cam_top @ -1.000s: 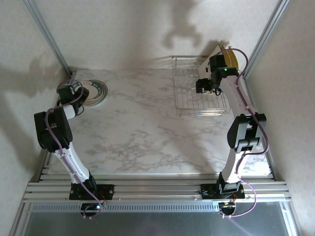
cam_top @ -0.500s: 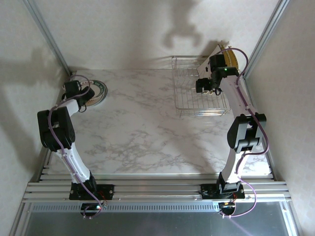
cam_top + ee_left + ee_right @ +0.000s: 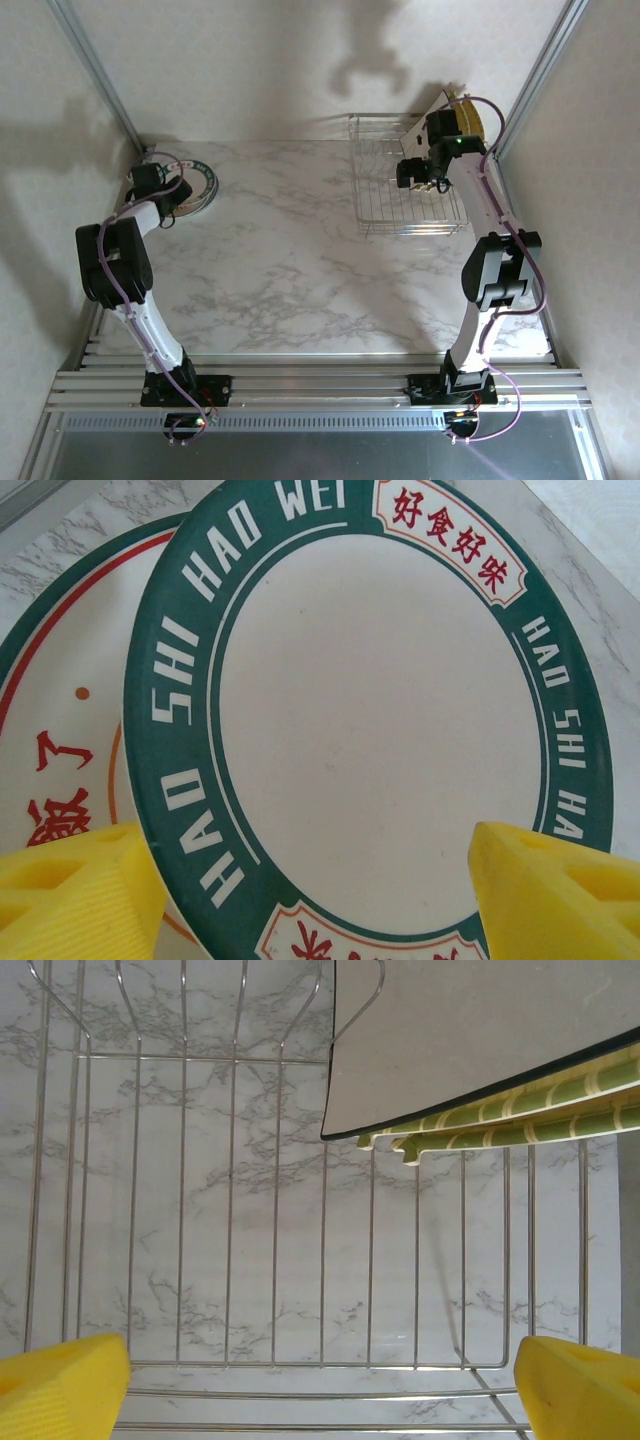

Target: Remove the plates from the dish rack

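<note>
Plates [image 3: 470, 1040] in the dish rack [image 3: 277, 1210] are cut off at top.

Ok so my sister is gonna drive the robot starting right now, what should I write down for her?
Left pincer: open, empty, right above the round green-rimmed plate, which lies on a second round plate at the far left of the table.
Right pincer: open, empty, above the dish rack.
Done: two round plates are out, stacked on the table.
Left: a white square plate and striped plates lean in the rack's far right corner. Those probably come next.
</note>
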`<action>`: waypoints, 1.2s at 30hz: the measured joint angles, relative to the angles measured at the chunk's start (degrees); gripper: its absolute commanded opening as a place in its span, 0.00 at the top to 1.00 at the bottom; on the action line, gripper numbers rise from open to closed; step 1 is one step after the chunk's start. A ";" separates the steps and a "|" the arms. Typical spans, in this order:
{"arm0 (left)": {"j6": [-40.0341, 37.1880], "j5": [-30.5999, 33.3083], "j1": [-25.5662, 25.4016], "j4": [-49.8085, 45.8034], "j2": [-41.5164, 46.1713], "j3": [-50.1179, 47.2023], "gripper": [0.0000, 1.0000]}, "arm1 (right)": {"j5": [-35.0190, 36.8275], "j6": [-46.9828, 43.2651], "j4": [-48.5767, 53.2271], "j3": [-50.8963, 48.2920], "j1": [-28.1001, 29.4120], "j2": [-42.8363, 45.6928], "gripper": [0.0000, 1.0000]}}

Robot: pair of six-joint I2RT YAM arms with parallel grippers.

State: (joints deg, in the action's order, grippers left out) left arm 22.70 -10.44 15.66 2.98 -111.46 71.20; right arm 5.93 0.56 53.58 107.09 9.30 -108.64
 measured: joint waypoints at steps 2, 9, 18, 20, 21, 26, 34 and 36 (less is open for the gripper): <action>0.07 0.00 0.00 0.37 0.00 -0.07 0.23 | -0.02 -0.11 0.04 0.37 0.00 0.00 0.01; 1.42 -0.22 0.02 2.60 0.00 -0.87 0.24 | -0.13 -0.50 0.31 0.96 0.00 0.00 0.01; 1.73 -0.24 0.02 3.15 0.00 -1.05 0.26 | -0.17 -0.94 0.87 2.64 0.00 -0.02 0.01; 1.70 -0.24 0.02 2.89 0.00 -1.05 0.27 | -0.17 -1.01 0.90 2.73 0.00 -0.02 0.01; 1.70 -0.24 0.02 2.82 0.00 -1.03 0.29 | -0.20 -1.03 0.90 2.73 0.00 -0.02 0.01; 1.75 -0.57 0.02 2.27 -0.04 -0.98 0.35 | -0.20 -1.03 0.98 2.73 0.00 -0.02 0.01; 1.73 -2.21 0.17 1.86 -0.98 -0.37 0.43 | -0.20 -1.03 1.09 2.73 0.00 -0.02 0.01; 1.73 -2.47 0.17 1.70 -1.01 -0.37 0.47 | -0.20 -1.03 1.09 2.73 0.00 -0.02 0.01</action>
State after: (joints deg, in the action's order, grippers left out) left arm 24.43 -12.91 15.84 4.69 -112.46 70.83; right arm 5.74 -0.47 54.68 109.82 9.30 -108.66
